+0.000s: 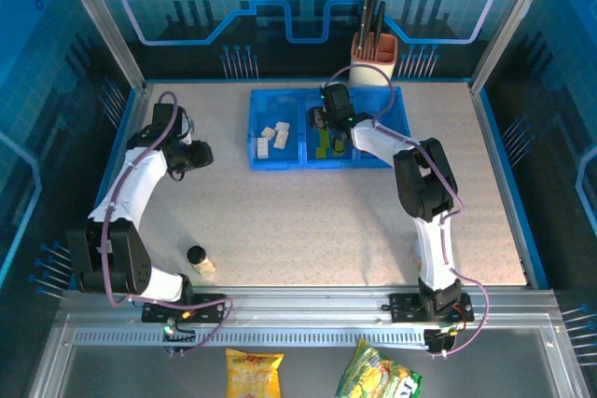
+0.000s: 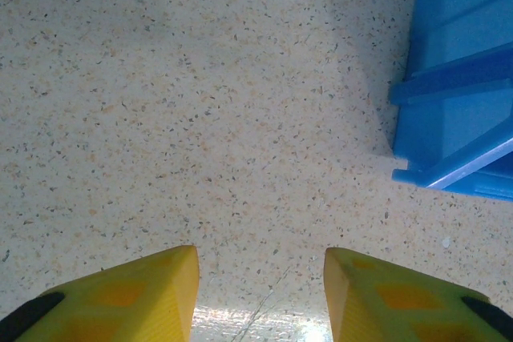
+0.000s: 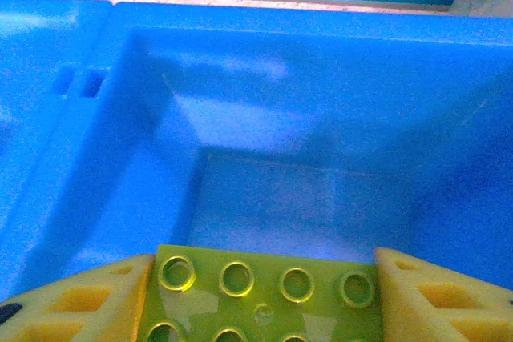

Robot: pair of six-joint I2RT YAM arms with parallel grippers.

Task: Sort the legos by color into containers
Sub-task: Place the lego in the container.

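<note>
The left claw (image 2: 260, 278) was held open, its yellow fingers (image 2: 144, 294) apart, over the bare speckled surface (image 2: 200, 118) just beside the left edge of the blue tray (image 1: 280, 93). In the left compartment (image 1: 259, 118) cream legos (image 1: 272, 140) were seen. In the middle compartment (image 1: 313, 157) lay lime legos (image 1: 324, 144), and above it the right claw (image 3: 263, 274) was clamped on a lime green lego (image 3: 264, 298).

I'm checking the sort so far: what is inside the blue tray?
Cream-white legos in the left compartment, lime green legos in the middle compartment under the right gripper, which holds another green lego. The right arm covers most of the right compartment.
</note>
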